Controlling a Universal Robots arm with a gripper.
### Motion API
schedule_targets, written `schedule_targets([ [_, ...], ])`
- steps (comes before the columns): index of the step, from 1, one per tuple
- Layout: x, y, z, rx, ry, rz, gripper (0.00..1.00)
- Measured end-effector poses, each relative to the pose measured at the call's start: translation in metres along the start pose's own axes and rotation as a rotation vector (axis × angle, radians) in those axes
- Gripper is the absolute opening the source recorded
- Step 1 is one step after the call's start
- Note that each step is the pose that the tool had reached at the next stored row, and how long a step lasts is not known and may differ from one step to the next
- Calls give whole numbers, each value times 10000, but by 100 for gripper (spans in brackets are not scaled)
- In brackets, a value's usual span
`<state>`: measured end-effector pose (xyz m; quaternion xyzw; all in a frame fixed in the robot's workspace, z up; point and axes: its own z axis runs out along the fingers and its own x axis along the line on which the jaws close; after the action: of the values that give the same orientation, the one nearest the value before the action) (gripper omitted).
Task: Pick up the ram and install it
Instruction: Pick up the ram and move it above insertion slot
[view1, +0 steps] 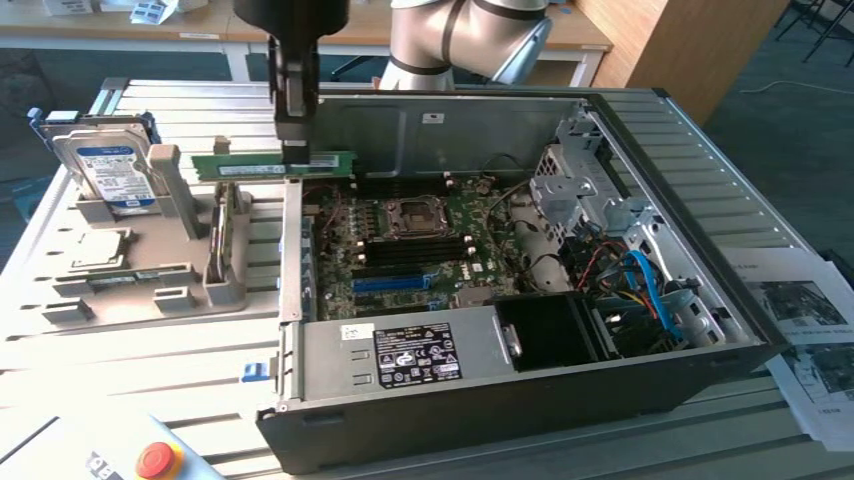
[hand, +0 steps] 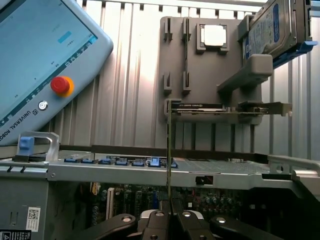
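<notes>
The ram (view1: 254, 166) is a long green stick with a white label, held level in the air over the left wall of the open computer case (view1: 534, 400). My gripper (view1: 296, 152) comes down from above and is shut on the stick's right part. In the wrist view the ram (hand: 169, 150) shows edge-on as a thin line rising from between my fingers (hand: 159, 220). The motherboard (view1: 454, 250) lies below and to the exterior view's right, with its blue slot strip (view1: 394, 283) near the front.
A grey fixture tray (view1: 174, 290) at the exterior view's left holds a hard drive (view1: 114, 170) and a square silver processor chip (view1: 100, 248). A teach pendant with a red stop button (view1: 158, 460) lies in front. Papers (view1: 807, 320) sit at the right. Cables (view1: 647, 290) crowd the case's right side.
</notes>
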<state>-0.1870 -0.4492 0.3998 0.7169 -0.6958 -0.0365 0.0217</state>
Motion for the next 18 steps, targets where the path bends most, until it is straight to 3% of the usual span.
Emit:
schedule_targets([
  [18, 23, -442, -37, -58, -2, 1, 12],
])
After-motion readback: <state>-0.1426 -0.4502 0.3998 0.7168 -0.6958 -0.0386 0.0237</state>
